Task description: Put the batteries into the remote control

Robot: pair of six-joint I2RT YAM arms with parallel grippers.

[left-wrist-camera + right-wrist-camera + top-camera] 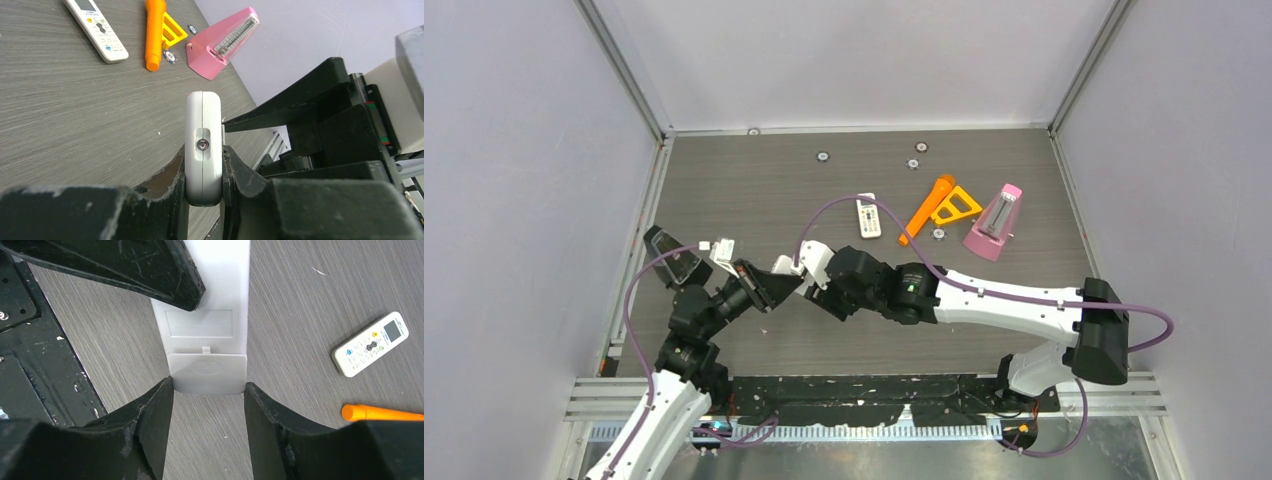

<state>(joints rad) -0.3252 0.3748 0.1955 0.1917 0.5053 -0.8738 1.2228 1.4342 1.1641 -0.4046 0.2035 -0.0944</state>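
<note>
Left gripper (202, 172) is clamping a white plastic remote control (202, 120) edge-on at frame centre. Right gripper (207, 390) is pinching its ribbed battery cover (207, 369) end. Pulling askew risks twisting it loose. No batteries are showing.

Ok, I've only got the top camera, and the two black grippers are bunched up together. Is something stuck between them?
Observer: Yes. The left gripper is clamped on a slim white plastic remote control.
Operator: What's the right one doing?
Observer: The right gripper has a finger against each side of the remote's ribbed white battery cover.
Operator: Is that lid off?
Observer: No, it's on the remote.
</note>
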